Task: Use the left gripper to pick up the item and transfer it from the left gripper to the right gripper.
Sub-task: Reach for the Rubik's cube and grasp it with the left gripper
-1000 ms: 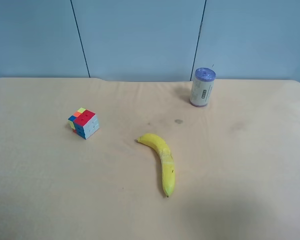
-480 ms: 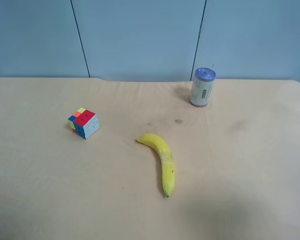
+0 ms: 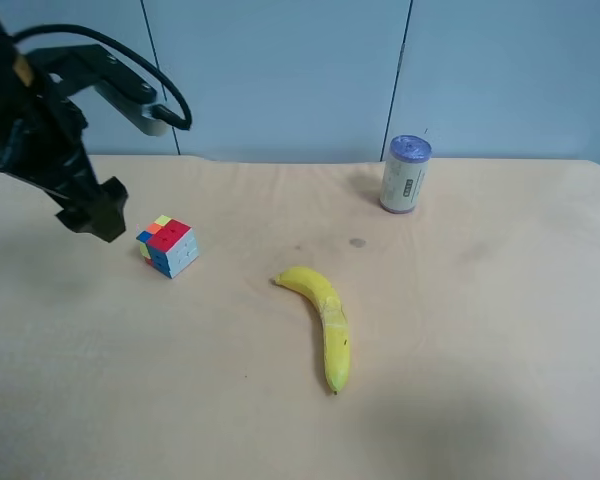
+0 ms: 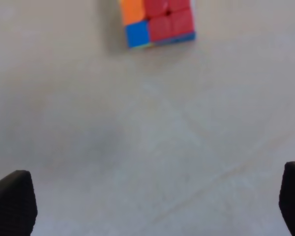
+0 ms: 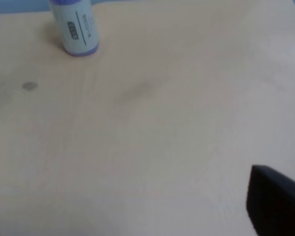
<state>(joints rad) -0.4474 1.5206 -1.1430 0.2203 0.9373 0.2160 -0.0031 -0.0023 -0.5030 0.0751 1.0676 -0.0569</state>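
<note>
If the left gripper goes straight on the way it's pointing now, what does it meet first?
Probably bare table, just short of the puzzle cube. The left gripper, open, slants down toward the cube with nothing in between, though depth is hard to judge.

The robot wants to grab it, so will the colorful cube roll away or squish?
Probably neither. The puzzle cube rests flat on one face on the table, so a nudge should slide it, not roll it. Its straight edges and sharp corners suggest hard plastic that keeps its shape. Its flat sticker faces may be slippery, so it could twist.
</note>
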